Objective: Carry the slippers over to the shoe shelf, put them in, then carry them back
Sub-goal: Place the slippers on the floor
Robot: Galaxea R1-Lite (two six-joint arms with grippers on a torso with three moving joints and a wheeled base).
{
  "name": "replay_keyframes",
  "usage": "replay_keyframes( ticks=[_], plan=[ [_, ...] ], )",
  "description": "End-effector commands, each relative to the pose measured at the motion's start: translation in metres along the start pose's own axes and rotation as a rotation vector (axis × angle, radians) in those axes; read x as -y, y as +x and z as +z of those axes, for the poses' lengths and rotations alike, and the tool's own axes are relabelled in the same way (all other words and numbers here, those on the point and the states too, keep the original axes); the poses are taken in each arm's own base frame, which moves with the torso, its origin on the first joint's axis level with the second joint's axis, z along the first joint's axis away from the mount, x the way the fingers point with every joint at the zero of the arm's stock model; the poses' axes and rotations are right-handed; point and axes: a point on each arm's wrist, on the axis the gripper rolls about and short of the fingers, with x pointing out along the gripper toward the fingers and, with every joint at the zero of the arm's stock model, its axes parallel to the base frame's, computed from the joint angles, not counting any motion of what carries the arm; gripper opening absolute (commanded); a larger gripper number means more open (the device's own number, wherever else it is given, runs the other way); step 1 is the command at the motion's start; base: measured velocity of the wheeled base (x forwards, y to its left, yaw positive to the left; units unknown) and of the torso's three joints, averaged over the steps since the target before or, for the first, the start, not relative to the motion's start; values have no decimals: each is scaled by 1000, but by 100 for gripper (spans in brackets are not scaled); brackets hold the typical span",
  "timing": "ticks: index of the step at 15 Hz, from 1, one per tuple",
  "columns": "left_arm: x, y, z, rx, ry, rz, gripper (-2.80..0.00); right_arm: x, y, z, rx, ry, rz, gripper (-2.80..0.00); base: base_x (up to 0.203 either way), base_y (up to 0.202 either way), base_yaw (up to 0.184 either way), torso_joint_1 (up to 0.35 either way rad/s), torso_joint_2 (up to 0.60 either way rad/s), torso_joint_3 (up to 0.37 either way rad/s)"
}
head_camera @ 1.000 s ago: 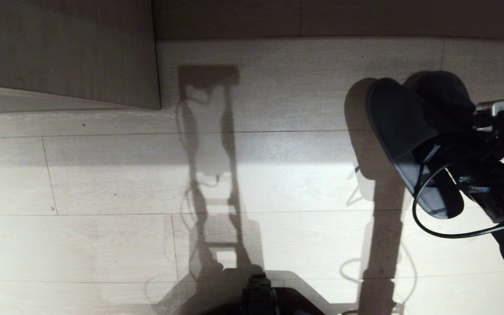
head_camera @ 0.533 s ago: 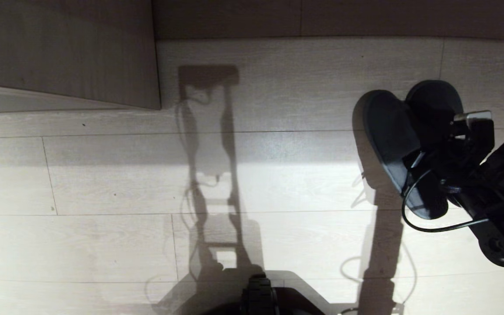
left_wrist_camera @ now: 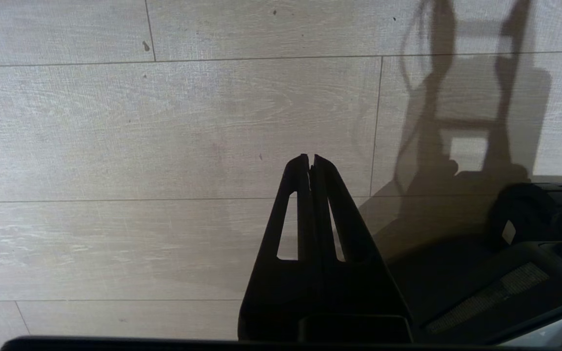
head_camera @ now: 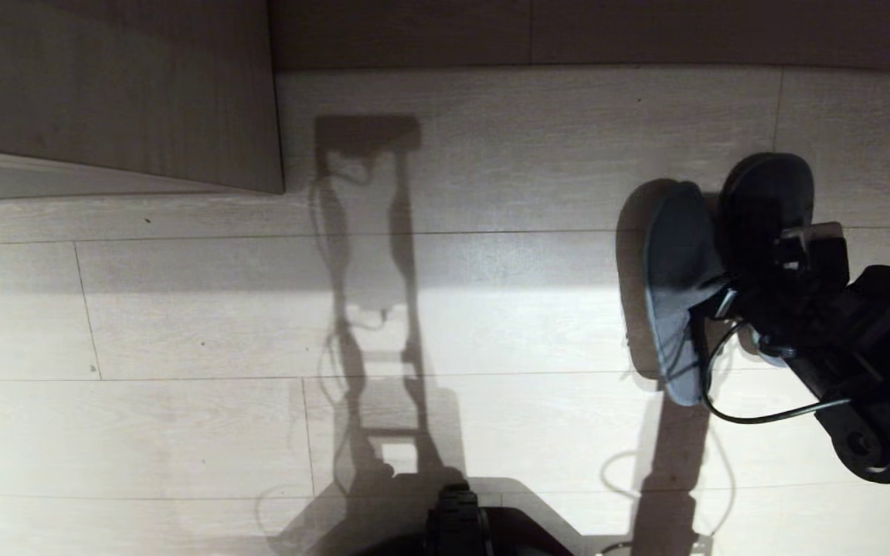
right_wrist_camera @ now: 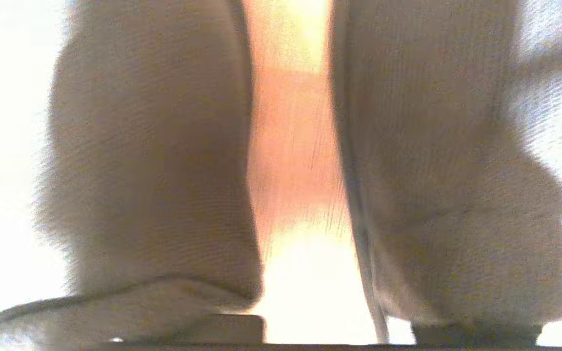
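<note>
The right end effector [head_camera: 771, 272] sits low over the floor [head_camera: 182, 309], right at the slippers [head_camera: 677, 255], at the strap end of the one on the robot's right. Its black body covers the contact there. From the head view I cannot tell whether it is spread or pinching a strap. In the right wrist view the two slippers fill the picture as two dark masses with a bright strip of floor between them, so the end effector points into the gap between the pair. That fits a single grip taking both shoes by their inner edges.

The slippers are side by side and close together, toes pointing away from the robot. The left one is flat enough to show its greyish-blue insole, and its shadow stands off from its edge, so I judge it to be hanging rather than resting on the floor. A black cable [head_camera: 723, 409] loops from the wrist just beside that slipper's heel.

A taupe wood panel [head_camera: 105, 85] with a pale strip under it stands well apart from the slippers, on the robot's left and further out. No open compartment shows, so the pair is over bare floor, not in the shoe shelf.

The left end effector [left_wrist_camera: 311, 158] has its tips pressed together and holds nothing. It is parked over the planks beside the robot's base [left_wrist_camera: 534, 209], with no slipper in its view.
</note>
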Motion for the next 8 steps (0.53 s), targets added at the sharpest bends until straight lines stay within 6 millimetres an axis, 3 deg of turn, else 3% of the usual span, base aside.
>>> replay_keyframes(
  ticks=[1, 3, 8],
  plan=[
    [0, 0, 0, 0, -1, 1, -280, -3, 1, -29, -97, 3, 12, 0, 0, 0, 0, 0, 0, 0],
    [0, 0, 0, -1, -2, 1, -280, -4, -2, -33, -116, 3, 14, 0, 0, 0, 0, 0, 0, 0],
    [0, 0, 0, -1, -2, 1, -280, -3, -10, -14, -72, -3, 9, 0, 0, 0, 0, 0, 0, 0]
  ],
)
